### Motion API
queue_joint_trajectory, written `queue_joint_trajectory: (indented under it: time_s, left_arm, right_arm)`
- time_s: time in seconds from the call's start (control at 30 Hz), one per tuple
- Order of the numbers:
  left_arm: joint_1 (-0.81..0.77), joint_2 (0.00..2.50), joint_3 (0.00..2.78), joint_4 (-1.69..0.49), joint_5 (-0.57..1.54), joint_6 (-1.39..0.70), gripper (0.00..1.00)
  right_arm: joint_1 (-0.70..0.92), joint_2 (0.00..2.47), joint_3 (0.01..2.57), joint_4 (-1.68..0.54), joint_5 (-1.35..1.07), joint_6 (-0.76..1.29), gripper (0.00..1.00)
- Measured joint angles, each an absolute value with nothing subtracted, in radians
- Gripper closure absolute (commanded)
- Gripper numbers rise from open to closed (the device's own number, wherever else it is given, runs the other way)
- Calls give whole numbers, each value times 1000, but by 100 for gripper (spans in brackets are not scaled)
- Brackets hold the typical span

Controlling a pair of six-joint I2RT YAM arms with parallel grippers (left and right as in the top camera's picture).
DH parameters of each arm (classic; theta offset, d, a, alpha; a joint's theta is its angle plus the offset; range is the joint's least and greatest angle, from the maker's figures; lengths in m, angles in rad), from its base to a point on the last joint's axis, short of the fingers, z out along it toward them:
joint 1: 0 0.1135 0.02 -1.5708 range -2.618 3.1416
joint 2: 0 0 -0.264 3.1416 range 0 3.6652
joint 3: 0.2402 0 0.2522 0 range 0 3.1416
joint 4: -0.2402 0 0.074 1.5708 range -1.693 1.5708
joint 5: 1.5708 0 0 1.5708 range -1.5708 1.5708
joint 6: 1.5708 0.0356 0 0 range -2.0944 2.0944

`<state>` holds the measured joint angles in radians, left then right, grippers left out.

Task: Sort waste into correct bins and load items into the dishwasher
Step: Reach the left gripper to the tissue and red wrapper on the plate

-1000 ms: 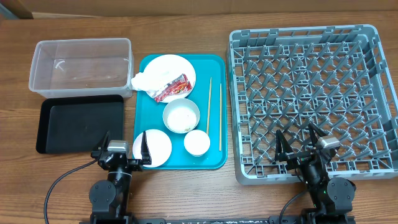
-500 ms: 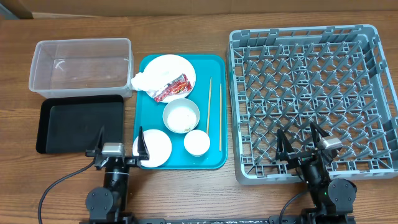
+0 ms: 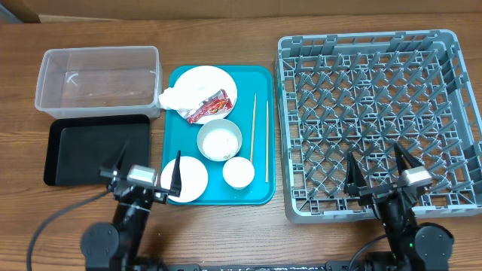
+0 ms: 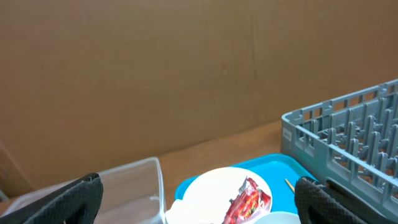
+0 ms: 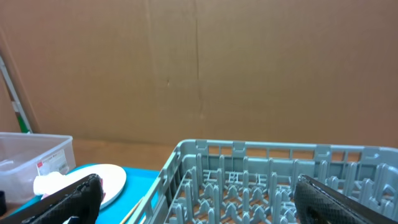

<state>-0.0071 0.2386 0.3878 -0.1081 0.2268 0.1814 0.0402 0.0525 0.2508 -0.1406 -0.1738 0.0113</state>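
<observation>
A crumpled white napkin (image 3: 173,98) and a red-and-white wrapper (image 3: 208,108) lie on the large plate (image 3: 203,81), which sits on a teal tray (image 3: 260,83). A bowl holding rice (image 3: 219,140), a small bowl (image 3: 239,172), a small plate (image 3: 193,179) and two chopsticks (image 3: 254,120) share that tray. The clear tub (image 3: 98,79) and black tray (image 3: 94,150) sit to the left, and the grey rack (image 3: 376,113) to the right. My left gripper (image 3: 149,173) is open over the small plate's left edge. My right gripper (image 3: 376,175) is open above the rack's near wall.
In the left wrist view the wrapper (image 4: 249,200) on the plate (image 4: 208,190) shows between the open fingers (image 4: 198,202), with the tub (image 4: 124,186) and rack (image 4: 348,137) at the sides. The right wrist view shows the rack (image 5: 273,168) between the open fingers (image 5: 202,202). A cardboard wall stands behind.
Both arms have risen toward the overhead camera. The right gripper has shifted a little to the right. Nothing on the table has moved.
</observation>
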Motion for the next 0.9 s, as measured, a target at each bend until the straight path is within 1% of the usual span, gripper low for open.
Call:
queue_joint_trajectory:
  time_s: [0.03, 0.2, 0.33, 0.53, 0.57, 0.73, 0.9]
  left_arm:
    - [-7, 256, 404, -116, 231, 188, 0]
    - [-7, 509, 627, -227, 288, 249, 0]
    - [-7, 711, 823, -357, 326, 282, 0]
    - [-7, 1011, 1155, -638, 360, 328, 0]
    - [-7, 1076, 1234, -727, 368, 344, 0]
    - [-7, 1335, 1548, -995, 381, 393, 0]
    - [-23, 1576, 1849, -1232, 385, 433, 0]
  right_arm:
    - [40, 67, 273, -151, -173, 7, 0]
    - [40, 167, 385, -209, -168, 0, 0]
    - [40, 266, 478, -265, -168, -1, 0]
    - [40, 433, 649, -373, -168, -1, 0]
    - [40, 454, 673, -390, -168, -1, 0]
    - [40, 612, 838, -530, -168, -3, 0]
    - [40, 769, 936, -592, -187, -4, 0]
